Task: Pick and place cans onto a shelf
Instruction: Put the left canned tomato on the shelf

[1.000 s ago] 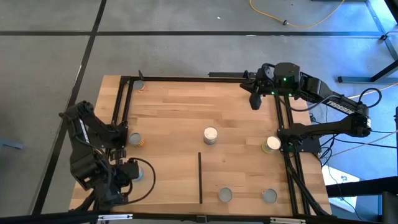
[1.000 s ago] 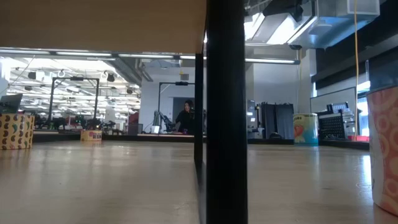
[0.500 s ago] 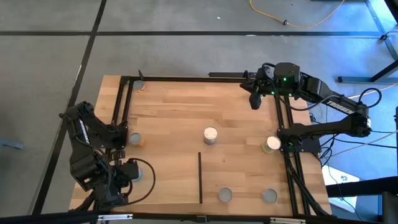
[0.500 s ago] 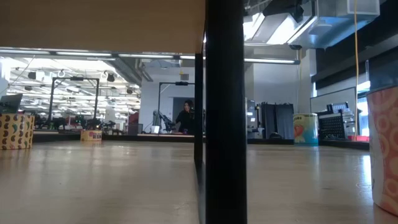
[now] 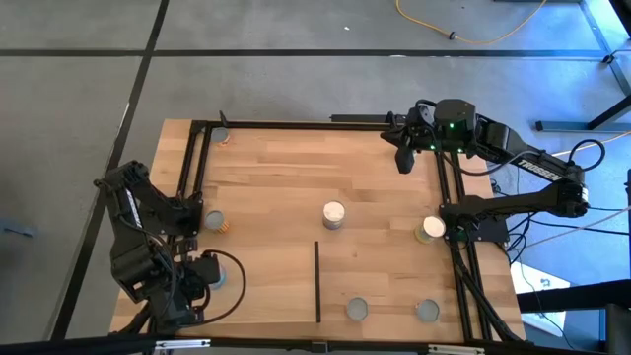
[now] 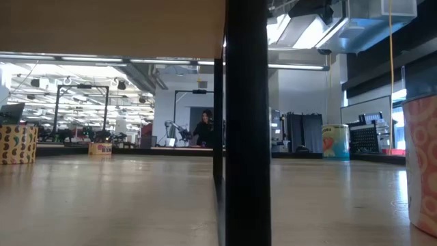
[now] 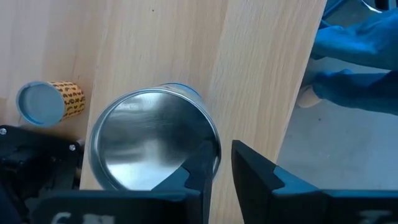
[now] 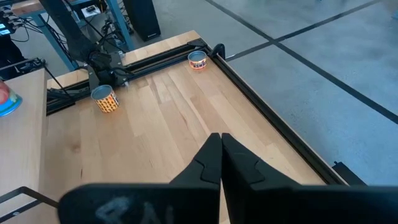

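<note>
The folded left arm's tool [image 7: 214, 163] hangs over the near-left worktop [image 5: 276, 177], fingers slightly apart beside a shiny grey-topped can [image 7: 152, 146]. The right tool [image 8: 217, 163], fingers together, hovers at the far-right edge.

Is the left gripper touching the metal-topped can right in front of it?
Cannot tell. In the left wrist view one finger overlaps the rim of the metal-topped can, but that picture shows neither clear contact nor a gap; the high view is no help.

Even, bright overhead light — soft shadows; bluish cast at right; low view's near post [image 6: 247, 123] blurred.
</note>
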`<action>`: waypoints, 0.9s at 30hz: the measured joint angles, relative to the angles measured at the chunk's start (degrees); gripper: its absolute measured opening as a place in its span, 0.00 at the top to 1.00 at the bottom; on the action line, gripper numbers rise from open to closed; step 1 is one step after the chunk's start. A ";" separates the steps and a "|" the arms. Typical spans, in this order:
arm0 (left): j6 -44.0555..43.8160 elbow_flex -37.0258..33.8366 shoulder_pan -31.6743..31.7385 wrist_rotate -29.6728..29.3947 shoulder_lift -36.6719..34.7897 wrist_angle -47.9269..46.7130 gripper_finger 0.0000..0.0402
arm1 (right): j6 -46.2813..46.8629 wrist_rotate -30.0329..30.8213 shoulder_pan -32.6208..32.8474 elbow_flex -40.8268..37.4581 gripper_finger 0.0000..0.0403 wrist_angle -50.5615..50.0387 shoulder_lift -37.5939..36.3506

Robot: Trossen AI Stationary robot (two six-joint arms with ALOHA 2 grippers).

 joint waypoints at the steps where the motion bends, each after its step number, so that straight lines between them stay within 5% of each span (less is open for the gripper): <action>1: -0.05 0.00 0.00 0.12 0.00 0.00 0.87 | 0.00 0.00 -0.01 0.00 0.99 0.00 0.00; 18: -0.26 3.63 0.00 0.16 -0.09 -0.07 0.88 | 0.00 0.00 0.00 0.00 0.99 -0.02 0.00; 27: -0.24 4.59 1.48 -5.77 -0.11 -0.08 0.92 | 0.00 0.00 0.00 0.00 0.99 0.00 0.00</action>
